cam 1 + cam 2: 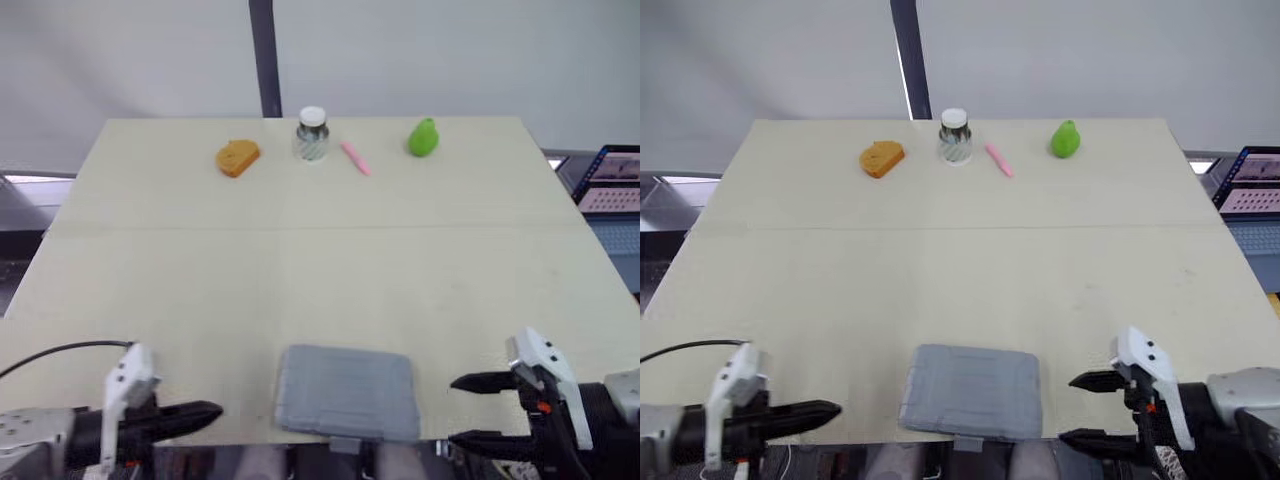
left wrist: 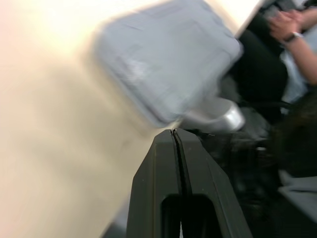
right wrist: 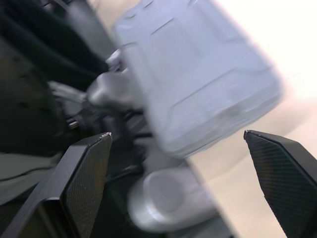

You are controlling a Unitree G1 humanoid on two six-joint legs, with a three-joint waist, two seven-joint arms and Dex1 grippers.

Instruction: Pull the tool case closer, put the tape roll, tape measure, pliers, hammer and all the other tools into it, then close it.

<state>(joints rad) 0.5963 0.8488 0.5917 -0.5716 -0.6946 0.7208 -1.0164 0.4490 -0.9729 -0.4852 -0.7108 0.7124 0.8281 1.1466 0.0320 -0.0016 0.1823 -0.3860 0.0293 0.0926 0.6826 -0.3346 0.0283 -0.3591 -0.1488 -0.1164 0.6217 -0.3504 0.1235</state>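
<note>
left gripper (image 1: 205,412), right gripper (image 1: 455,411): black tapered fingers (image 1: 180,418), white wrist brackets (image 1: 128,378), silver-grey forearms (image 1: 30,428). black cable (image 1: 60,350) off left arm, 8 o'clock.

table (image 1: 150,280) holds grey case (image 1: 347,392), orange lump (image 1: 238,157), jar (image 1: 312,135), pink stick (image 1: 355,158), pear (image 1: 424,138)

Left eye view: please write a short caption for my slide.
Closed gray case at the near edge of the table, between shut left gripper and open right gripper.

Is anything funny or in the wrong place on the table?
Yes. The grey case lies shut and slightly crooked at the near edge. The far row, bread slice, jar, pink stick, green pear, hardly looks like tools.
</note>
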